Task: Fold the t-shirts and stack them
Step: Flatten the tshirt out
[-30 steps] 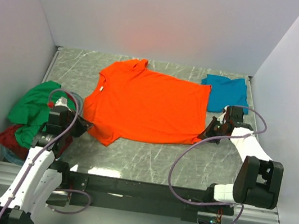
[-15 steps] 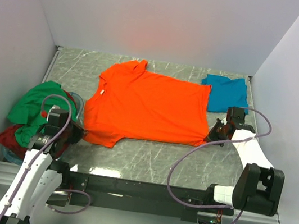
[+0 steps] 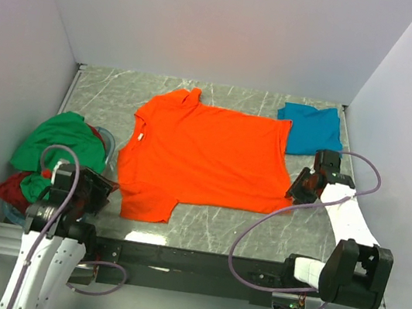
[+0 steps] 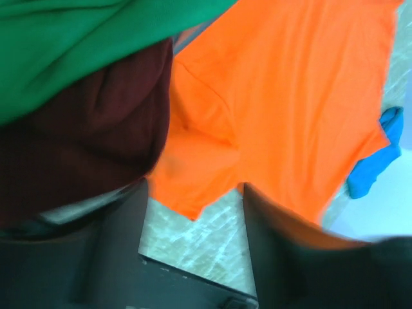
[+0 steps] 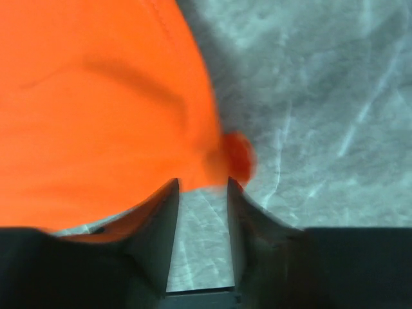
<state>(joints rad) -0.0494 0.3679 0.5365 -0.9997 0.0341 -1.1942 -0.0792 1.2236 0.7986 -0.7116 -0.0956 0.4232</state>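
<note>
The orange t-shirt (image 3: 205, 158) lies spread flat in the middle of the marble table, collar to the left. A teal t-shirt (image 3: 312, 128) lies at the back right. At the left, a green t-shirt (image 3: 62, 144) is heaped over a dark red one (image 3: 12, 188). My left gripper (image 3: 102, 193) is open just short of the orange sleeve corner (image 4: 193, 206), with bare table between its fingers (image 4: 122, 244). My right gripper (image 3: 298, 191) is open at the shirt's lower right hem corner (image 5: 235, 158), which lies just past its fingertips (image 5: 168, 193).
White walls close in the table on the left (image 3: 18, 54), back and right (image 3: 408, 116). A black rail (image 3: 189, 262) runs along the near edge between the arm bases. The cloth heap overhangs the table's left edge. Bare marble (image 3: 211, 222) shows between the orange shirt and the rail.
Both grippers have opened and let go of the orange shirt after dragging it toward the near edge. Both have drawn back a little; the shirt now lies flatter.
</note>
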